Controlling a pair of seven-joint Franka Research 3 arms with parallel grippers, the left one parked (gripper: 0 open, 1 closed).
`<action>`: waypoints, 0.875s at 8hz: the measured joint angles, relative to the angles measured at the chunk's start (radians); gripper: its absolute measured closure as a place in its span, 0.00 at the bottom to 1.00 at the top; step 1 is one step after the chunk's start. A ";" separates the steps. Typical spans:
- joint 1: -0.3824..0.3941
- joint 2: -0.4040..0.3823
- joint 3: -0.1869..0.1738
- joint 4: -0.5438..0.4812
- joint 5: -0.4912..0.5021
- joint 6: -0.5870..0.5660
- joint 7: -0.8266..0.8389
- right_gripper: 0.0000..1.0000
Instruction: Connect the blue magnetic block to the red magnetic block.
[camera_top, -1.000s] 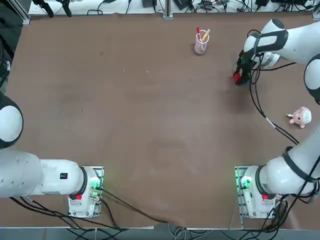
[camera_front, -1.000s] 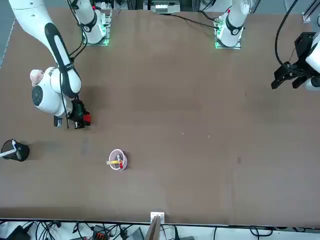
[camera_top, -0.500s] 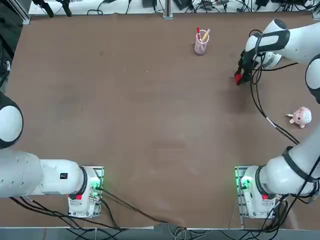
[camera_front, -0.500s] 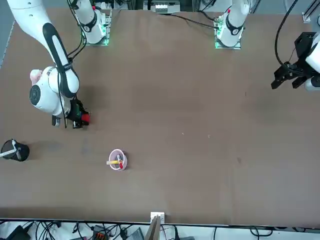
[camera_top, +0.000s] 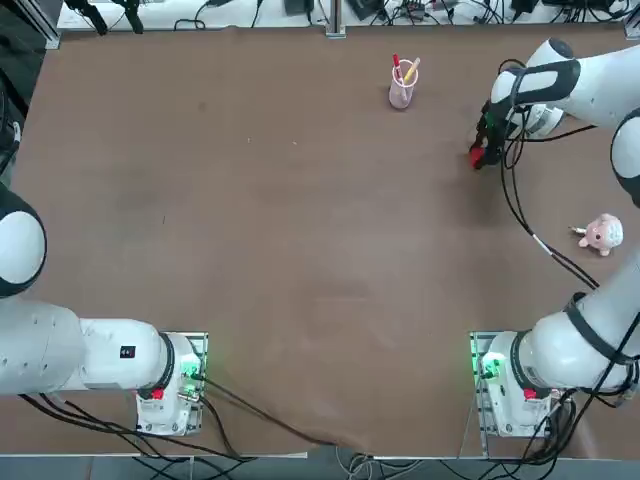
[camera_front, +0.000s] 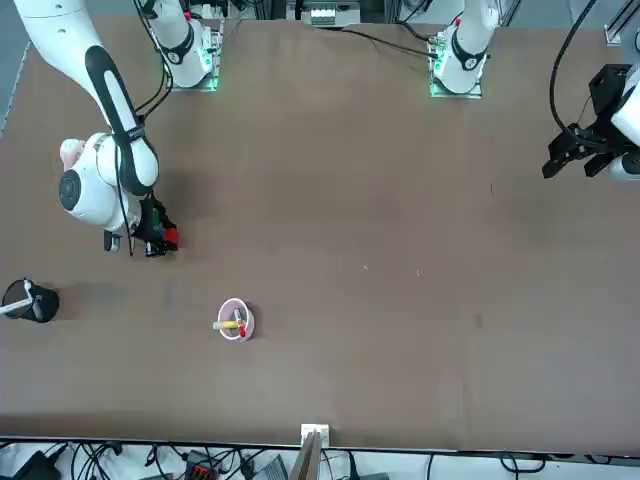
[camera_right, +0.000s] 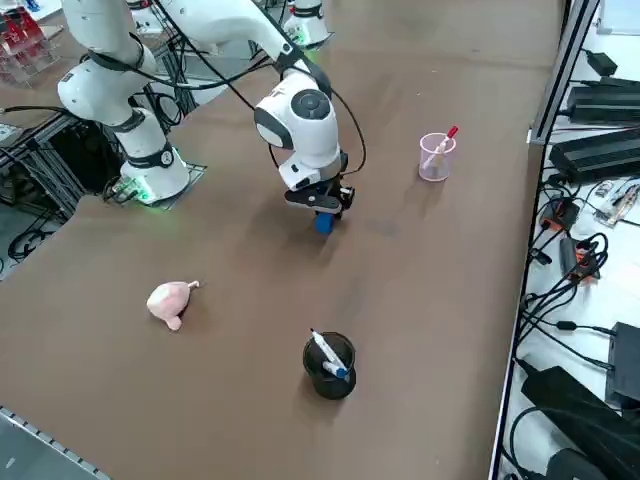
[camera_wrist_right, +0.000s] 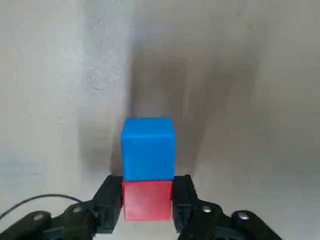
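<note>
Blue magnetic cube (camera_wrist_right: 148, 152), likely light and rigid, suits a flat-sided hold, as right pincer (camera_wrist_right: 148, 180) grips red magnetic cube (camera_wrist_right: 147, 201).

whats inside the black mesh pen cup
In the right side view, the black round pen cup holds white marker pens, at least one with a blue end. Its bottom is hidden by its wall and the pens, so anything lower down cannot be seen.

Two cameras face each other over the table around the hand; one looks diagonally from its right; the closest rides its wrist.
</note>
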 joint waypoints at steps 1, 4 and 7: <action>-0.001 -0.007 0.000 0.004 0.000 0.003 -0.022 0.22; -0.010 -0.079 -0.002 0.080 -0.003 -0.161 -0.187 0.00; -0.035 -0.169 -0.019 0.221 -0.031 -0.417 -0.478 0.00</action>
